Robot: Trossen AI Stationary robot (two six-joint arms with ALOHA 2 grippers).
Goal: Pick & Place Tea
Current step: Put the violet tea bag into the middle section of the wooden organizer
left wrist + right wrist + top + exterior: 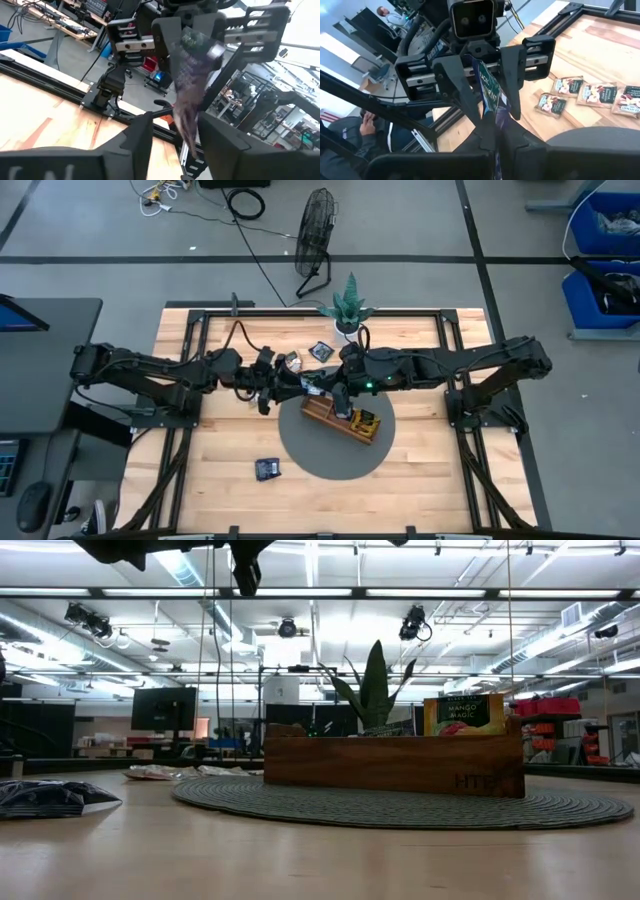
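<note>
1. The right gripper (496,146) is over the mat's (300,448) far-left rim, well above the worktop (220,490). Its fingers are pinched tight on a dark sachet (490,92).
2. The left gripper (494,118) faces it nose to nose. Its fingers (142,137) stand apart, one on each side of the sachet, with a gap showing on both sides.
3. The sachet hangs between the two grippers, clear of everything below.
4. The tray (325,416) lies slantwise on the mat. A yellow sachet (463,713) stands upright at its right end.
5. A second dark sachet (267,469) lies flat on the worktop, nearer the front edge and left of the mat.
6. More sachets (592,94) lie in a loose row towards the far edge, beside a plant (348,305).
</note>
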